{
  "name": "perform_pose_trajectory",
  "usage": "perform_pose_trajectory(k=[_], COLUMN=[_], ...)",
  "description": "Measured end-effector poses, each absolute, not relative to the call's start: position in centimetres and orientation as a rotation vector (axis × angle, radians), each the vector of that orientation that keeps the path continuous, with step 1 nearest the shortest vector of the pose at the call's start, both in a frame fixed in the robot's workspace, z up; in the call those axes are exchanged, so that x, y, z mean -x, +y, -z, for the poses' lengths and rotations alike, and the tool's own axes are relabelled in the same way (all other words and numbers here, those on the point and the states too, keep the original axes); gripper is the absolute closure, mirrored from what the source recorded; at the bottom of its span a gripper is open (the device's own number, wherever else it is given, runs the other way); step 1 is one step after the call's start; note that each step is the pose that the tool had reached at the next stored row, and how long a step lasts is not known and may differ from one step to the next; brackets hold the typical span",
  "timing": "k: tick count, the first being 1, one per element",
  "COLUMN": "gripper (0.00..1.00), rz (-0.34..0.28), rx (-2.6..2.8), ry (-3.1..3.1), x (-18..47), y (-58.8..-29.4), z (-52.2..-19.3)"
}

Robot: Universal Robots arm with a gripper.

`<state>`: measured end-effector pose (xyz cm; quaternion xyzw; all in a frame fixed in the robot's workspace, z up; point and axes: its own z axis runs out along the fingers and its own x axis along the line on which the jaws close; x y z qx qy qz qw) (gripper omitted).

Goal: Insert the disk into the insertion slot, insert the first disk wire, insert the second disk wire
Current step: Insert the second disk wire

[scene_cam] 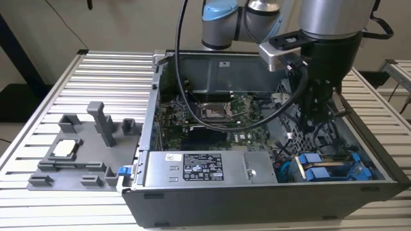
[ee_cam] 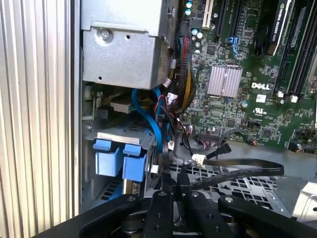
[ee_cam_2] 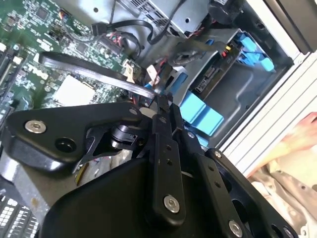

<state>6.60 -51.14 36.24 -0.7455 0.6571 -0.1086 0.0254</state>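
Note disk (scene_cam: pixel 328 169) seated in insertion slot (ee_cam_2: pixel 245 91) at corner of computer case (scene_cam: pixel 257 202); body hard to make out under blue carrier tabs (ee_cam: pixel 121 158). Note gripper (ee_cam: pixel 171 186) inside case, closed, apparently clamped on flat black wire (ee_cam: pixel 247 168); pinched end obscured.

Disk (scene_cam: pixel 330 171): glossy blue plastic carrier. Insertion slot (ee_cam_2: pixel 242 89): matt grey metal.
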Motion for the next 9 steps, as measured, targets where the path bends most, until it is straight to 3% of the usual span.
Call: perform_pose_trajectory(k=[9], gripper=[0.84], rz=[0.297], rx=[2.325], ry=[2.046], x=[-7.7], y=[-53.5], z=[-36.2])
